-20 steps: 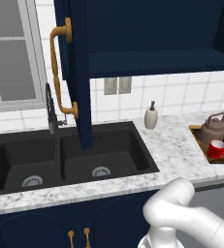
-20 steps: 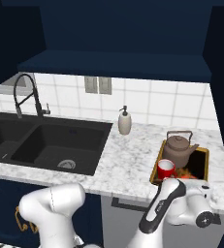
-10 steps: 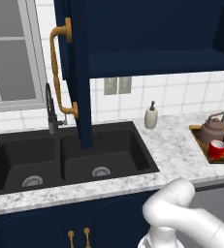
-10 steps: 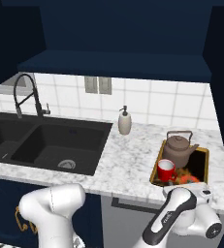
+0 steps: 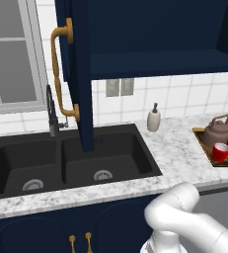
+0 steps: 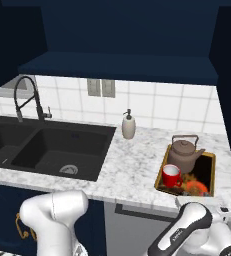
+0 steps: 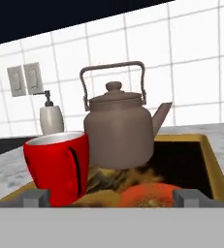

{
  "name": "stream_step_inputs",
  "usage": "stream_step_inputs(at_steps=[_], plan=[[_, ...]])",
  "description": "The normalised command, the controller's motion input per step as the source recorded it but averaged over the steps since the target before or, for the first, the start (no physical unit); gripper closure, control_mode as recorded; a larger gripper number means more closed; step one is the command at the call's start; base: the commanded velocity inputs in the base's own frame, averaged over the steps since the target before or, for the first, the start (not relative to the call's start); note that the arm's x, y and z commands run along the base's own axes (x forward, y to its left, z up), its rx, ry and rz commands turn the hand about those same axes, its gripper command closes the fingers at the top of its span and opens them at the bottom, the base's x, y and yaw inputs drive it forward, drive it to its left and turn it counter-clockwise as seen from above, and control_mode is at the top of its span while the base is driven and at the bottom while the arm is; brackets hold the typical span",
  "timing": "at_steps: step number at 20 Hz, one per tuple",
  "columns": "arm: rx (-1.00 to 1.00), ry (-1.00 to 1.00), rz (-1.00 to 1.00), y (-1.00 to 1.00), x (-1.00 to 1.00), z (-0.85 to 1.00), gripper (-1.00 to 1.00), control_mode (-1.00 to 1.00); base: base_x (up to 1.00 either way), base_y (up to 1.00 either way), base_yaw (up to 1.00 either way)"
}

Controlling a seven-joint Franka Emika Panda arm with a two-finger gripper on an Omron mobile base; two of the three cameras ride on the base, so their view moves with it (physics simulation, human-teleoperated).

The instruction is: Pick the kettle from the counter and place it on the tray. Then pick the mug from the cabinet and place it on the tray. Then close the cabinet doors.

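The grey-brown kettle [image 7: 117, 131] stands in the gold-rimmed tray [image 7: 208, 156], with the red mug [image 7: 58, 164] just in front of it to the left. Both also show on the tray [image 6: 213, 172] at the counter's right end: kettle [image 6: 183, 154] behind, mug [image 6: 171, 175] in front. My gripper [image 7: 112, 198] is open and holds nothing, level with the tray's near rim and close to the mug. The cabinet [image 5: 160, 64] above stands open. Its left door [image 5: 80, 74] with the brass handle [image 5: 57, 74] juts out over the sink.
A white soap dispenser [image 6: 128, 126] stands by the tiled wall between the black double sink [image 6: 47, 147] and the tray. The faucet [image 6: 27, 95] rises behind the sink. Orange food [image 7: 150, 193] lies in the tray's near end. The marble counter [image 5: 177, 148] ends just past the tray.
In the right base view the arm's forearm has sunk a little lower and to the right. Kettle and mug have stayed in the tray, and the jaws stay wide.
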Motion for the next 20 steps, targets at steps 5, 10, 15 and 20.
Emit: stream_step_inputs(at_steps=[5,10,15,20], plan=[[0.66,-0.07,0.0,-0.71,0.0,0.92,-1.0,-1.0,0.0,0.0,0.0],[0.65,-0.02,0.02,-0.78,0.1,0.44,-1.0,-1.0,0.0,0.0,0.0],[0.36,-0.04,0.07,-0.41,0.0,0.02,-1.0,-1.0,0.0,0.0,0.0],[0.2,-0.26,0.07,-0.13,0.08,0.08,-1.0,-1.0,0.0,0.0,0.0]])
